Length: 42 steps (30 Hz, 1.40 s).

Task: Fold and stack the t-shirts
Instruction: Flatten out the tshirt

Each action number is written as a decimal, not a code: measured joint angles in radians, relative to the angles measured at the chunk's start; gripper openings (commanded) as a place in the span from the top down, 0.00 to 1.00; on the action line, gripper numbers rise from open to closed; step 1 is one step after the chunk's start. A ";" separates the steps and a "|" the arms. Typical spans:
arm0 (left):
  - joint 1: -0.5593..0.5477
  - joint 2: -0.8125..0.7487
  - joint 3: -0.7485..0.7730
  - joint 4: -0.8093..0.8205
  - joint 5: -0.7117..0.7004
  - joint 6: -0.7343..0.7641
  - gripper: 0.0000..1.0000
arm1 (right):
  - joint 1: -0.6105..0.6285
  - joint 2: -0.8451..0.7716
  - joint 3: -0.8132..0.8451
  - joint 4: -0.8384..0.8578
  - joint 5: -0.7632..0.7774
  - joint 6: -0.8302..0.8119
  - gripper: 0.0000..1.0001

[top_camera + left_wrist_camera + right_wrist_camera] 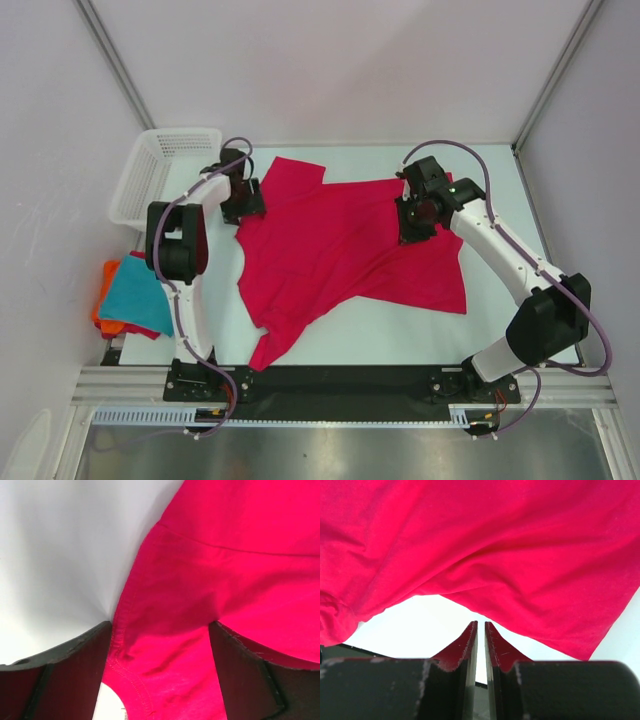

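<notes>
the crimson shirt [350,250] lay spread left to right on the surface [400,335]. the left pincer [160,625] stood wide astride its left hem; the right pincer [478,624], almost closed, hung well above its far right part, empty.

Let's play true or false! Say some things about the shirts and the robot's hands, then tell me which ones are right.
1. The crimson-pink shirt lies spread out on the table. True.
2. The teal shirt is inside the white basket. False: it lies on the orange shirt, outside the basket, at the left.
3. The left gripper has its jaws wide apart, with the crimson-pink shirt's edge between them. True.
4. The right gripper has its jaws wide open. False: they are pinched nearly together, well above the shirt.
</notes>
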<state>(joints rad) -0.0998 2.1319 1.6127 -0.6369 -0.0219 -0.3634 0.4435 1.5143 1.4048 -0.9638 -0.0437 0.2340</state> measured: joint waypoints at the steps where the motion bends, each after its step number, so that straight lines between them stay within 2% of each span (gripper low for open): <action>1: 0.001 0.000 0.000 -0.001 0.002 -0.008 0.41 | 0.000 -0.002 0.000 0.000 0.000 0.000 0.84; 2: 0.003 0.002 0.000 -0.002 0.007 -0.014 0.63 | 0.000 -0.002 0.000 0.000 0.000 0.000 0.84; 4: 0.008 0.008 0.005 -0.007 0.014 -0.032 0.96 | 0.000 -0.002 0.000 -0.002 0.000 0.000 0.84; 5: 0.011 0.013 0.012 -0.010 0.022 -0.037 1.00 | 0.000 -0.002 0.000 -0.003 0.000 0.000 0.84; 14: 0.021 0.098 0.156 -0.095 0.029 -0.077 1.00 | 0.000 -0.002 0.008 -0.011 0.000 0.000 0.84; 25: 0.084 0.278 0.610 -0.266 0.001 -0.107 1.00 | 0.000 -0.002 0.009 -0.011 0.000 0.000 0.84; 31: 0.141 0.321 0.698 -0.295 0.005 -0.130 1.00 | 0.003 -0.002 0.009 -0.011 -0.001 0.001 0.84; 32: 0.148 0.327 0.703 -0.294 0.008 -0.134 0.98 | 0.004 -0.002 0.009 -0.011 -0.001 0.001 0.84; 34: 0.152 0.332 0.708 -0.295 0.025 -0.135 0.85 | 0.006 -0.002 0.009 -0.011 -0.001 0.001 0.84; 35: 0.150 0.333 0.708 -0.294 0.028 -0.135 0.74 | 0.007 -0.001 0.009 -0.011 -0.001 0.001 0.84; 36: 0.149 0.333 0.708 -0.294 0.034 -0.138 0.48 | 0.007 -0.001 0.009 -0.011 -0.001 0.002 0.83; 37: 0.148 0.334 0.708 -0.293 0.043 -0.141 0.39 | 0.008 -0.001 0.009 -0.011 -0.001 0.002 0.83; 38: 0.146 0.334 0.708 -0.293 0.048 -0.134 0.16 | 0.008 0.000 0.009 -0.010 -0.001 0.002 0.83; 39: 0.142 0.332 0.708 -0.282 0.073 -0.141 0.01 | 0.008 0.000 0.009 -0.009 0.000 0.003 0.83; 42: 0.110 0.312 0.708 -0.259 0.103 -0.146 0.01 | 0.009 0.000 -0.007 0.010 -0.001 0.009 0.80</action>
<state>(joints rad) 0.0105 2.4439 2.3203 -0.8963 0.0807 -0.5091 0.4522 1.5143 1.3975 -0.9543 -0.0444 0.2432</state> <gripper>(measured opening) 0.958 0.174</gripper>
